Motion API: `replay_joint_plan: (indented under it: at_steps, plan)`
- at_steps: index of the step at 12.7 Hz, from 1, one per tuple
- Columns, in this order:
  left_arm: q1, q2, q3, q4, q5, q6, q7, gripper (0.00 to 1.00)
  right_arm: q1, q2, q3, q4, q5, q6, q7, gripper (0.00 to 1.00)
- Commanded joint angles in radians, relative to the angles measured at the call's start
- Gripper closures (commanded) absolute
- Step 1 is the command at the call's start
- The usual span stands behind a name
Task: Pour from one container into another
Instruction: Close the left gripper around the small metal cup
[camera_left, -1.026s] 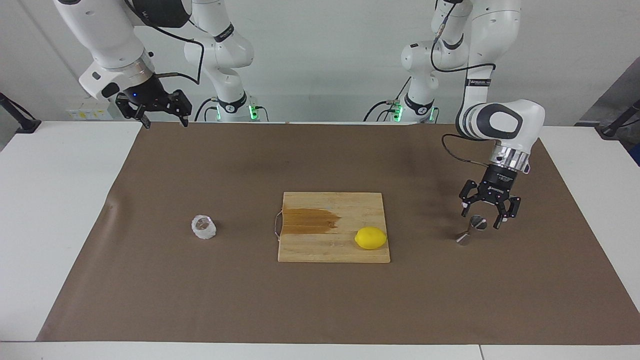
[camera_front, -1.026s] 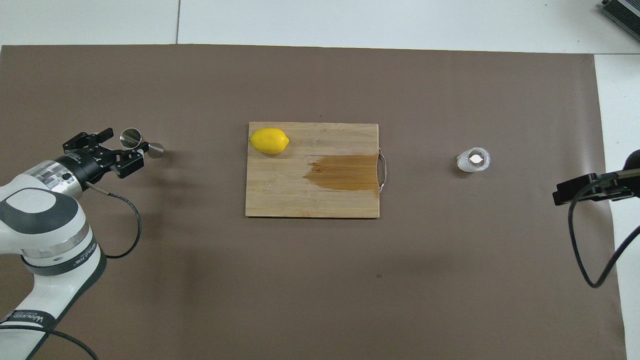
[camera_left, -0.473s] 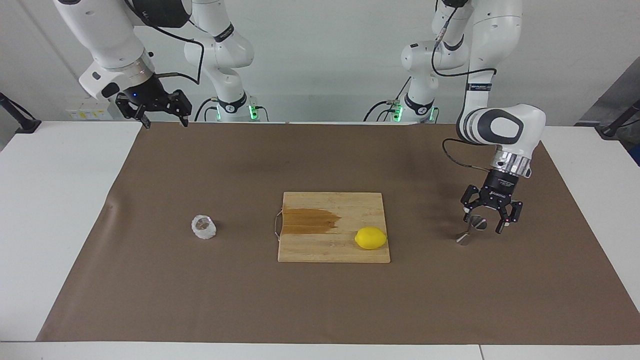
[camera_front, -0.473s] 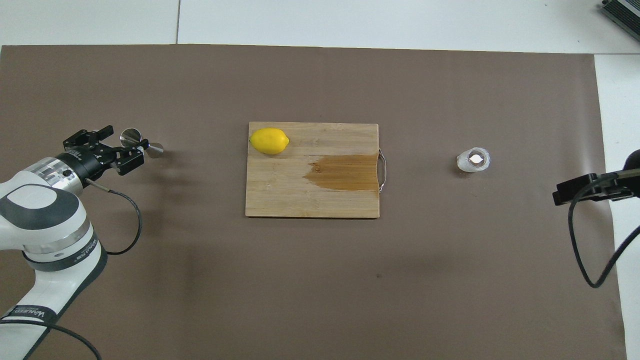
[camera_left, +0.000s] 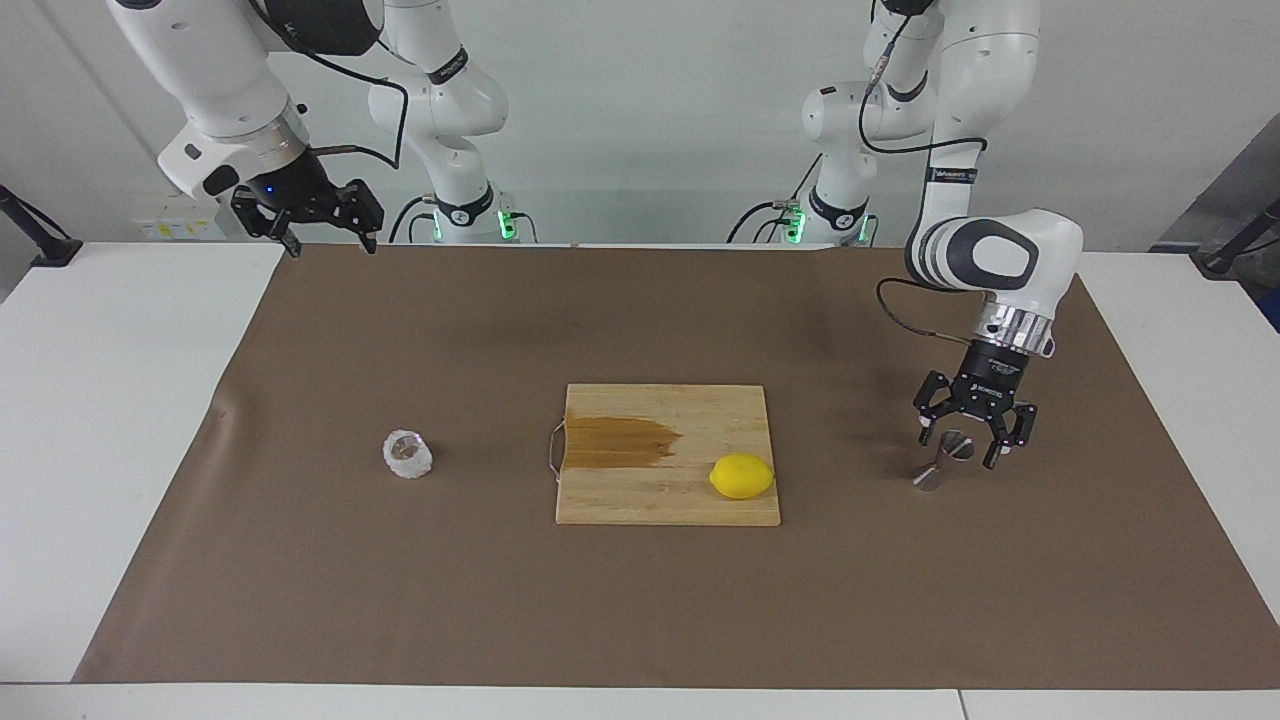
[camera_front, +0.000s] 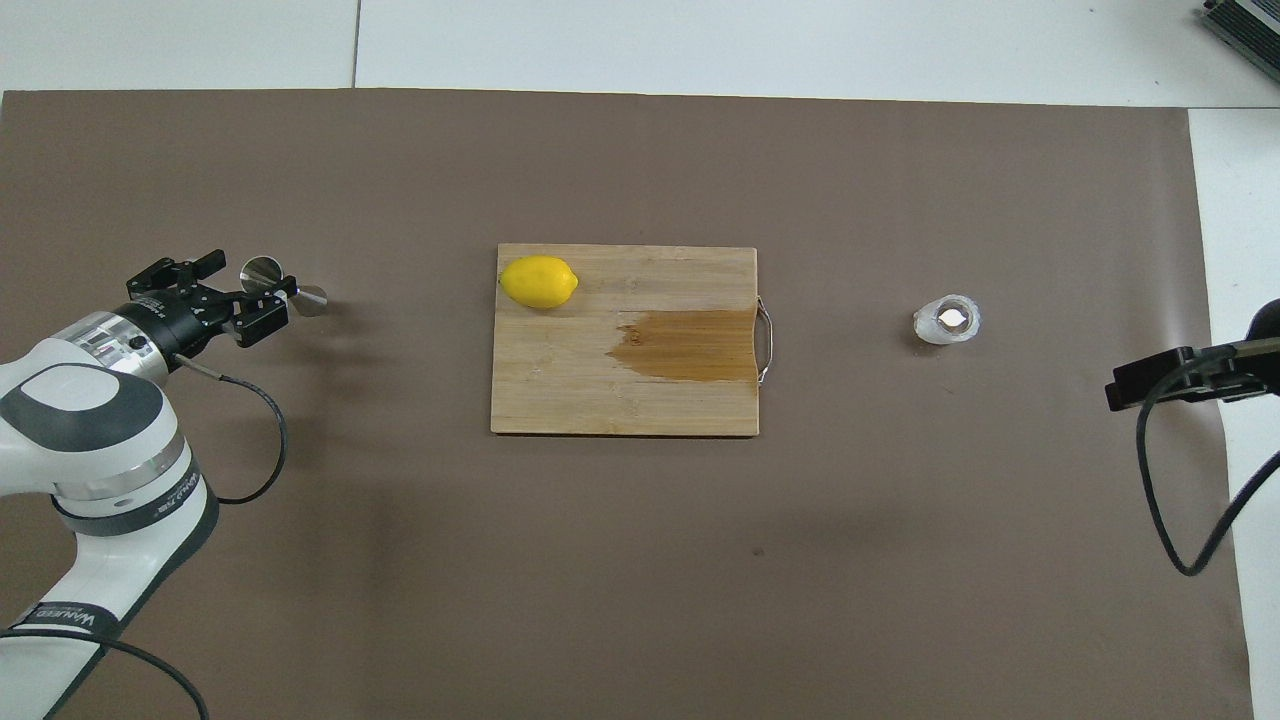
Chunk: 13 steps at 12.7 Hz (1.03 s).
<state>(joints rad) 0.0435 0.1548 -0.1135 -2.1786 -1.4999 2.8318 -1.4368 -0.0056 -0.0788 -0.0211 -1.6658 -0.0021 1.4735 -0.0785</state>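
Observation:
The steel jigger (camera_left: 943, 461) stands on the brown mat toward the left arm's end of the table; it also shows in the overhead view (camera_front: 276, 280). My left gripper (camera_left: 958, 450) is open, with one finger on each side of the jigger's upper cone, as the overhead view (camera_front: 250, 287) also shows. The small clear glass cup (camera_left: 407, 455) stands on the mat toward the right arm's end, and has a whitish look in the overhead view (camera_front: 947, 320). My right gripper (camera_left: 328, 240) is open and waits raised over the mat's right-hand end in the overhead view.
A wooden cutting board (camera_left: 640, 500) with a brown wet stain and a wire handle lies in the middle of the mat, between cup and jigger. A yellow lemon (camera_left: 742, 476) lies on the board's corner toward the jigger. The brown mat (camera_left: 640, 610) covers a white table.
My left gripper has sunk a little and shifted slightly toward the jigger, so its fingers now flank the upper cone. The right arm, cup and lemon have not moved.

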Motion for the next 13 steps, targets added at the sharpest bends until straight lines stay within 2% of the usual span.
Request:
replay_joint_plan:
  at_steps: [1, 4, 6, 7, 13]
  plan:
    - [-0.011, 0.012, 0.009, 0.017, -0.03, 0.02, 0.026, 0.0, -0.008, 0.002, 0.003, 0.008, 0.022, -0.004, 0.013, 0.0]
    - [-0.01, 0.011, 0.008, 0.023, -0.034, 0.017, 0.026, 0.02, -0.008, 0.002, 0.003, 0.008, 0.022, -0.004, 0.013, 0.0]
    - [-0.013, 0.012, 0.008, 0.023, -0.036, 0.017, 0.026, 0.15, -0.008, 0.002, 0.003, 0.008, 0.022, -0.004, 0.013, 0.0]
    - [-0.013, 0.011, 0.008, 0.023, -0.036, 0.017, 0.026, 0.18, -0.008, 0.002, 0.003, 0.008, 0.022, -0.004, 0.013, 0.0]
    - [-0.007, 0.008, 0.009, 0.011, -0.036, 0.017, 0.027, 0.2, -0.008, 0.002, 0.003, 0.008, 0.022, -0.004, 0.013, 0.0]
